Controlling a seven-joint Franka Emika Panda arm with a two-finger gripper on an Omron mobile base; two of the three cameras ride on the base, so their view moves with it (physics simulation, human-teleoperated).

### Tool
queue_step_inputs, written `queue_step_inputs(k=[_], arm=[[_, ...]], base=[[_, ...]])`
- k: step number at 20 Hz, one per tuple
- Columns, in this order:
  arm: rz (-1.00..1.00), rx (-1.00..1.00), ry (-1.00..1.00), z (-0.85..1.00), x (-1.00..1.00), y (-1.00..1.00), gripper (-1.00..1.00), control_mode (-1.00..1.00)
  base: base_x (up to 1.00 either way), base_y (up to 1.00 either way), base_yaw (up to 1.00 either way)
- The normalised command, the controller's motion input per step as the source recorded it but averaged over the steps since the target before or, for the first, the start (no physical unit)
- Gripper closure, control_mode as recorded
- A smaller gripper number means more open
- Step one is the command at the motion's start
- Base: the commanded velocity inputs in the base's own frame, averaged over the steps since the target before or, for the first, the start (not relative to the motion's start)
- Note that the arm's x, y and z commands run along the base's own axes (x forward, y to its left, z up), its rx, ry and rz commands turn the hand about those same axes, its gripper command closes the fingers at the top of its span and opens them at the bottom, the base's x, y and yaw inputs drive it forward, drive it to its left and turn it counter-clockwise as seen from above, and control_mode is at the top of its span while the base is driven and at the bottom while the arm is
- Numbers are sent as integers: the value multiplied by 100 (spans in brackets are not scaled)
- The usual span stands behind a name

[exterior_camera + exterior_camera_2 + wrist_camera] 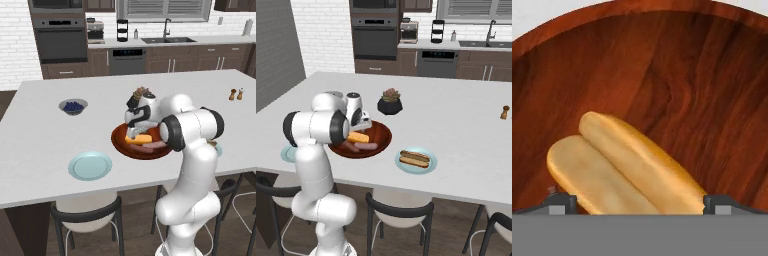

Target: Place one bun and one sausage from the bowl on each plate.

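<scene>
Over the bowl (120, 142) at the middle of the white worktop (40, 130), the tool (637, 202) is lowered with its jaws spread wide, one fingertip (559, 202) on each side of the bun (622, 170) without pinching it. The bun lies inside the bowl beside a sausage (367, 146). One plate (426, 167), on the robot's right, carries a bun with a sausage in it. The other plate (90, 166), on the left, is bare. A grey bowl of blueberries (73, 106) and a potted succulent (390, 102) stand farther back.
</scene>
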Motion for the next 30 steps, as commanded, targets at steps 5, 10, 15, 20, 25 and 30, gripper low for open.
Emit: queue_step_inputs(k=[5, 10, 15, 20, 25, 30], arm=[[19, -2, -6, -30, 11, 0, -100, -100], [18, -3, -8, -14, -3, 1, -100, -100], [16, -5, -14, 2, -21, 0, -100, -100], [15, -5, -4, -9, -4, 0, -100, -100], [16, -3, 3, -31, 44, 0, -100, -100], [18, 0, 2, -34, 40, 0, -100, -100]], base=[[0, 0, 0], [0, 0, 0], [0, 0, 0], [0, 0, 0], [0, 0, 0], [0, 0, 0]])
